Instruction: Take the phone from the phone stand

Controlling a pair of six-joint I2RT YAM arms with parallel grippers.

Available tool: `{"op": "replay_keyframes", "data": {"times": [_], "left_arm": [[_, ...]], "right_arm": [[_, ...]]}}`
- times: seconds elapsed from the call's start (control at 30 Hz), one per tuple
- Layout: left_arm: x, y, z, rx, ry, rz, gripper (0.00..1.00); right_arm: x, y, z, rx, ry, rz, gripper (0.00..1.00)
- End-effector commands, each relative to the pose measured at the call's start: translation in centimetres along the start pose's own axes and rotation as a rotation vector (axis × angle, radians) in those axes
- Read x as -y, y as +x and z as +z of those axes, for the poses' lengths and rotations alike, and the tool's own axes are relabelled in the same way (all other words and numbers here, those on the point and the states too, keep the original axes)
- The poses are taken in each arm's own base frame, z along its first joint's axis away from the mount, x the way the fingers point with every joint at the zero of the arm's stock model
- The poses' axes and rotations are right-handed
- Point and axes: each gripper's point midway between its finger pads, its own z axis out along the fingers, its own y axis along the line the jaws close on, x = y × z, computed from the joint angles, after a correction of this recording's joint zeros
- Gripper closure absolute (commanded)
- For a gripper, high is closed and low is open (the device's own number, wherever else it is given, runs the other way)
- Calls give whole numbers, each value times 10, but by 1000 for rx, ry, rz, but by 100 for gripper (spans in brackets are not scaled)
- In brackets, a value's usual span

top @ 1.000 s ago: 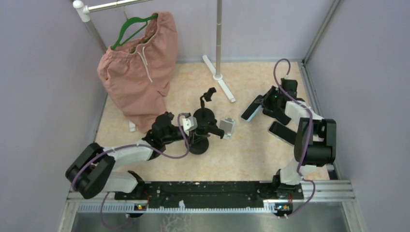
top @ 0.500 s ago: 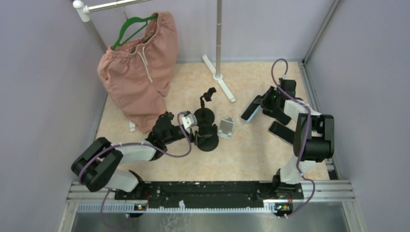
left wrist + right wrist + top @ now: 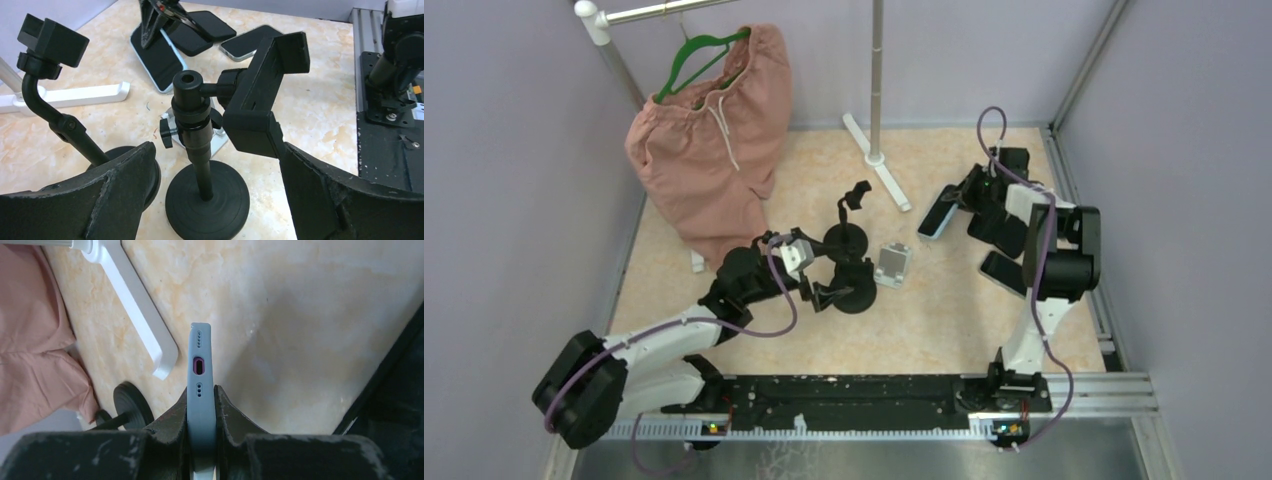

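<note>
1. 2 pincers in view: the left pincer (image 3: 822,285) is spread apart, and the right pincer (image 3: 952,203) is clamped on the phone (image 3: 936,214).
2. Phone is off the phone stand (image 3: 854,290) and well to its right in the top view, over the far right of the tabletop (image 3: 924,330). It has a light-blue case and a dark screen, and it sits tilted.
3. Right wrist view: phone (image 3: 200,375) is edge-on with the port end facing the camera. Both fingers (image 3: 175,415) press its 2 faces. Cannot tell if its far end touches the tabletop.
4. Left wrist view: the fingers (image 3: 100,200) of the left pincer (image 3: 217,150) sit wide on either side of the phone stand (image 3: 192,120), not touching it.
5. Stand has a round black base on the tabletop and an upright post, with its clamp holder (image 3: 262,95) angled off to the right of the post.
6. Second stand (image 3: 846,236), black with a bent arm, is just behind the phone stand.
7. Small gray block (image 3: 892,265) is just right of the phone stand.
8. Black phone (image 3: 205,31) and gray-edged phone (image 3: 247,42) lie flat near the held phone.
9. Pink shorts (image 3: 709,150) hang on a green hanger (image 3: 699,60) at the far left. White rack foot (image 3: 882,170) lies at the far middle.
</note>
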Motion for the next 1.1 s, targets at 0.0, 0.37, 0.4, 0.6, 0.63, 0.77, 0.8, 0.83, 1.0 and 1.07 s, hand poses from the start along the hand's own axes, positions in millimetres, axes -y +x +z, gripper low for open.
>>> {"op": "replay_keyframes", "data": {"times": [0.0,0.37,0.4,0.6,0.63,0.77,0.8,0.83,1.0,1.07], "left_arm": [[-1,-3,-9,-76,30,-34,1],[-27,-53,-28,-130,79,-167,1],[-24,-59,-29,-118,86,-170,1],[-1,-75,-35,-142,230,-161,1],[-2,-75,-36,-166,232,-151,1],[-13,-93,-38,-200,201,-117,1],[-17,-101,-38,-200,186,-115,1],[-23,-107,-37,-206,161,-119,1],[-94,-145,-34,-277,-69,-270,1],[-123,-165,-39,-306,-123,-344,1]], "right_arm": [[-11,-42,4,67,-12,-134,96],[12,-38,-2,116,111,-129,43],[11,-38,-4,121,120,-133,42],[-6,-45,-30,177,131,-147,32],[-11,-47,-37,188,131,-150,32],[-24,-51,-68,236,154,-170,24],[-28,-52,-76,249,159,-173,19],[-30,-51,-83,254,167,-173,15],[-51,-52,-123,331,169,-195,1],[-59,-54,-139,369,162,-201,1]]}}
